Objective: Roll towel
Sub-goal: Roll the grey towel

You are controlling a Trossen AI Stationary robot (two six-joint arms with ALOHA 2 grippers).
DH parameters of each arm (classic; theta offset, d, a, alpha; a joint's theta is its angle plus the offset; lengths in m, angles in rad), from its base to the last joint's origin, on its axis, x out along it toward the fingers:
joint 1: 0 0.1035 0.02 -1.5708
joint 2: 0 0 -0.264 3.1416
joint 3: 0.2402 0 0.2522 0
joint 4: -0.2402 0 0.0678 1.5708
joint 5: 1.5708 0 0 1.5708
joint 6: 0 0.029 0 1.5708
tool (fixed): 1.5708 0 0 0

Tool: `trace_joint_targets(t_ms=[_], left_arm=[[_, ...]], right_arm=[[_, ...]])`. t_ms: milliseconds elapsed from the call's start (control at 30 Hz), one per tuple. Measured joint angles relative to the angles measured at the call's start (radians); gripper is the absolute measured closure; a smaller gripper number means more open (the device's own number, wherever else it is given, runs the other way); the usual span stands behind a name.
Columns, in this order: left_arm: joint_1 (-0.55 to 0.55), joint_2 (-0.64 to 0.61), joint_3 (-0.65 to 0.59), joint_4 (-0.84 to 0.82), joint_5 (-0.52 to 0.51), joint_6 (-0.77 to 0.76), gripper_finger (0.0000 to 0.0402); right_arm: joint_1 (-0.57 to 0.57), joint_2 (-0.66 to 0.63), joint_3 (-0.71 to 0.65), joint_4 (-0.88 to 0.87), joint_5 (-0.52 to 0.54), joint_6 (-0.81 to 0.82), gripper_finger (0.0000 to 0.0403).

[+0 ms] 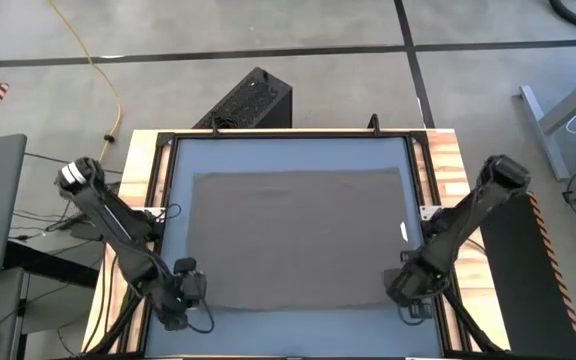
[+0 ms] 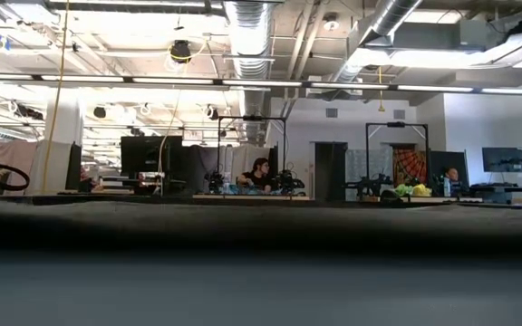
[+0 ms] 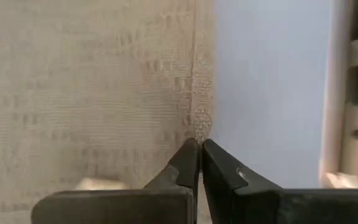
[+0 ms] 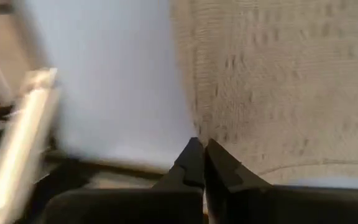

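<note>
From above, the towel (image 1: 298,238) is lying flat on the bench (image 1: 288,152), and the level camera is showing it only edge-on. The wrist cameras are showing each pincer fully closed, left pincer (image 3: 200,147) and right pincer (image 4: 199,145) each pinching a near corner.

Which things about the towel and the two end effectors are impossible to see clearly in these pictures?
- Low view: the towel is only a dark blurred band, seen edge-on, too close to the camera.
- Wrist views: whether the shut left end effector and right end effector pinch cloth; the fingertips hide the contact.
- High view: both fingertips, hidden under the arms at the towel's near corners.
</note>
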Motion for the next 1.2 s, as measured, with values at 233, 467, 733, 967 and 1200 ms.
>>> trace_joint_targets(t_ms=[233,467,733,967,1200], left_arm=[[0.032,-0.313,0.000,-0.010,-0.013,-0.010,0.0401],[0.123,-0.519,0.001,-0.315,-0.259,-0.117,0.0401],[0.334,-0.568,0.001,-0.599,-0.278,-0.119,0.0401],[0.565,-0.507,0.001,-0.520,-0.349,0.050,0.0401],[0.771,-0.394,0.002,-0.418,-0.346,0.265,0.0401]], right_arm=[[-0.083,-0.240,0.047,-0.007,-0.007,0.165,0.0386],[-0.292,-0.370,0.050,-0.201,0.090,0.323,0.0386],[-0.592,-0.366,0.050,-0.482,0.209,0.254,0.0386],[-0.833,-0.294,0.050,-0.449,0.280,0.111,0.0386],[-0.993,-0.187,0.050,-0.450,0.350,-0.019,0.0385]])
